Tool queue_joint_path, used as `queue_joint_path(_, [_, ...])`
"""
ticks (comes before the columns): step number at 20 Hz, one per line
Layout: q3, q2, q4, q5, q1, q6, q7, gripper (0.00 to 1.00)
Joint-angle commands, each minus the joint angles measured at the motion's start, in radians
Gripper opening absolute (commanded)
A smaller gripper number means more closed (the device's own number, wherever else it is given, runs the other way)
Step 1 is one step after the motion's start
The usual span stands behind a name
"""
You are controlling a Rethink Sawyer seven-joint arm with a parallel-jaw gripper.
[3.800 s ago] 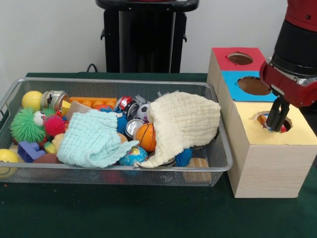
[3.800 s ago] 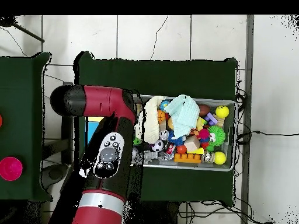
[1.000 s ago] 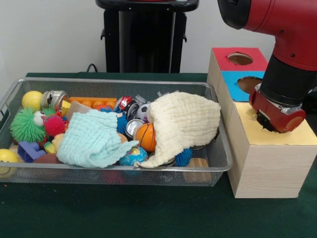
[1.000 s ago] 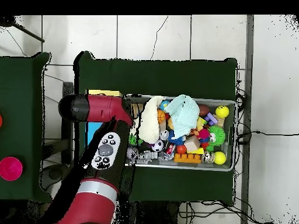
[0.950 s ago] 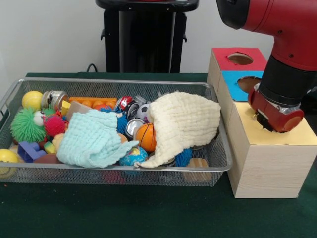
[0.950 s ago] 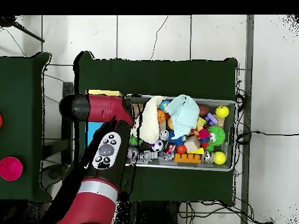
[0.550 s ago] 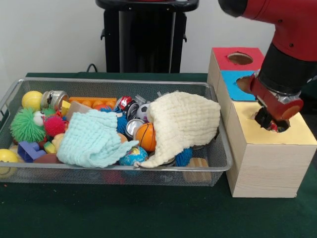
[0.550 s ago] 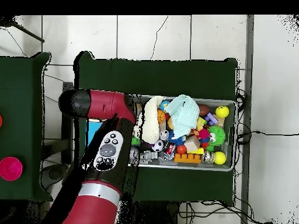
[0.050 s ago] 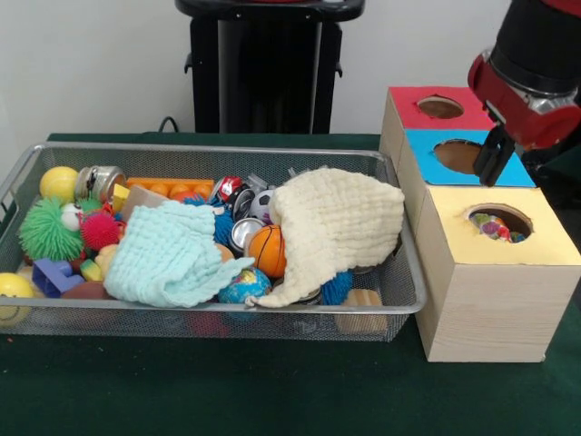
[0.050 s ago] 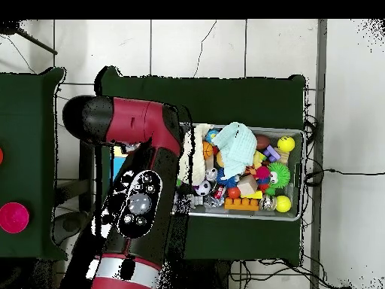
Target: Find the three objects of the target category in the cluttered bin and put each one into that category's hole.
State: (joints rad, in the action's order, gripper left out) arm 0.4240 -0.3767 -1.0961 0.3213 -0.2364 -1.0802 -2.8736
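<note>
end effector: the end effector (image 9: 495, 156) hangs above the blue-topped box (image 9: 469, 157), looks empty; only a dark tip shows, so I honestly cannot tell if it's open or closed
step in hand: my read is we're between a drop and the next pick, since small colourful items sit in the yellow box's hole (image 9: 497, 222), just below and in front of the end effector
task things: whatever's left of the target category is off to the side in the wire bin (image 9: 27, 168), well apart from the end effector; can't tell the category for sure
next move: probably swing over to the bin and dig; the cream cloth (image 9: 340, 222) and mint cloth (image 9: 168, 254) cover a lot, with a mini basketball (image 9: 268, 250) and a globe ball (image 9: 243, 285) poking out between them
edges: bin rim nearly touches the boxes, so it needs to clear that wall
open room: plenty above the bin, and bare green bench (image 9: 272, 391) in front
</note>
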Motion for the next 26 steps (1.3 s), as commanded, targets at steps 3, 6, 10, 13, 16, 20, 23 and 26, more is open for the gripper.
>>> queue_joint_path(3, [-0.031,-0.008,-0.039,-0.016,0.035,-0.061,-0.119,0.00])
queue_joint_path(6, [-0.032,-0.010,-0.038,-0.026,0.043,-0.057,-0.100,0.00])
queue_joint_path(10, [-0.035,-0.017,-0.026,-0.047,0.071,-0.053,-0.044,0.00])
queue_joint_path(13, [-0.037,-0.009,-0.010,-0.064,0.093,-0.041,-0.006,0.00])
queue_joint_path(16, [-0.043,-0.001,0.000,-0.087,0.110,0.050,0.030,0.00])
queue_joint_path(20, [-0.067,-0.005,0.029,-0.101,0.137,0.023,0.066,0.00])
queue_joint_path(23, [-0.094,0.004,0.039,-0.108,0.162,0.031,0.088,0.00])
queue_joint_path(26, [-0.097,0.006,0.061,-0.125,0.181,0.025,0.099,0.00])
